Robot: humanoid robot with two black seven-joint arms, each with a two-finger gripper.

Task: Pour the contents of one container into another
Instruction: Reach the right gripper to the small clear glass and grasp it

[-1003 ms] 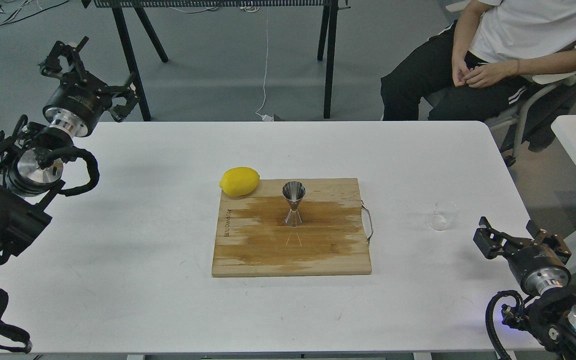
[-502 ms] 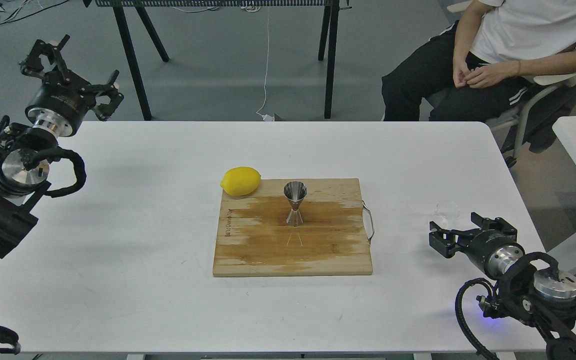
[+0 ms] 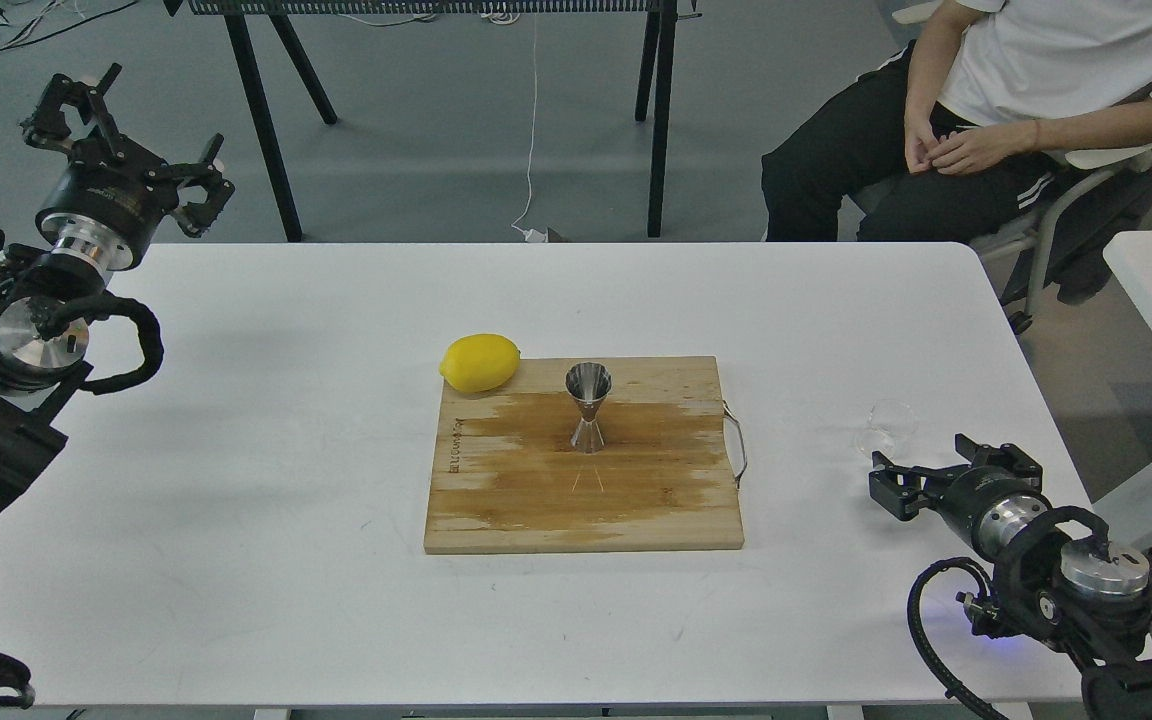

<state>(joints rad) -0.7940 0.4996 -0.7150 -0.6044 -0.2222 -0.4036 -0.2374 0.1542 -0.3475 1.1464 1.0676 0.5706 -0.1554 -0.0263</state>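
Head view, looking down on a white table. Toward the table's right side, at about four o'clock from the centre, stands a small clear glass beaker, upright and hard to make out against the white surface. Just below it, at its five o'clock, the right gripper lies low over the table with its two black fingers spread apart, holding nothing and pointing toward the beaker; whether a fingertip touches the glass cannot be told. In the middle of the table lies a wooden cutting board with a metal handle on its right edge. A shiny steel jigger stands upright on the board, above its centre. A yellow lemon rests at the board's eleven o'clock corner. Far off at ten o'clock, the left gripper is raised beyond the table's corner, fingers spread, empty. A seated person occupies the one o'clock corner.
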